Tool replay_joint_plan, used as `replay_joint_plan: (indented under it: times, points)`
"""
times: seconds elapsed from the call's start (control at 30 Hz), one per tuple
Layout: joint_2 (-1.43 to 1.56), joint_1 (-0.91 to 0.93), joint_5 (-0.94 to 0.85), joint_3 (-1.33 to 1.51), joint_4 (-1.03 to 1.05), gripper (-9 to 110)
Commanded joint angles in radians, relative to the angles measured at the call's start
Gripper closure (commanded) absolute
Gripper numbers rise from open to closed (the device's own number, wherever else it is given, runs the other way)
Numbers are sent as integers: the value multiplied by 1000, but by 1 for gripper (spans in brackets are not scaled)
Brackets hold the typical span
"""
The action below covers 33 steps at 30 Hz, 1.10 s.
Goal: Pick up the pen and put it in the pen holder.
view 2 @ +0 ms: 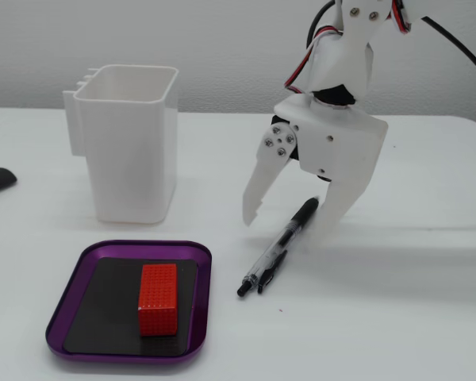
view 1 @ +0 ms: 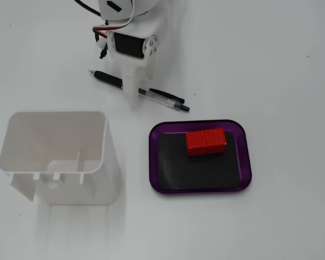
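- Currently the pen lies on the table, not grasped.
- Gripper straddles it, jaws spread apart.
- Remaining: grasp, lift, drop into pen holder.

Your gripper points down with its white fingers spread wide apart, nothing clamped between them. In a fixed view from the side, the left finger tapers to a narrow tip that sits higher than the tip of the broader right finger. Above them you see the white wrist block with screws and a servo, the arm rising toward the far right with red and black cables. From above, your gripper reaches in from the far edge.
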Motion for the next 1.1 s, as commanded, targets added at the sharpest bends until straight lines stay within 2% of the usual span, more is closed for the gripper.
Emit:
replay_joint_plan:
  times: [0.0, 0.37, 0.53, 0.73, 0.87, 0.93, 1.07]
  points:
    - [5, -2, -6, -6, -25, 80]
    - [2, 3, -9, -2, -71, 99]
    - [2, 5, -64, 28, -94, 98]
    - [2, 6, -66, 89, -153, 87]
    - [2, 6, -84, 89, -155, 86]
    - [2, 6, -84, 89, -155, 89]
    - [3, 3, -84, 89, -150, 103]
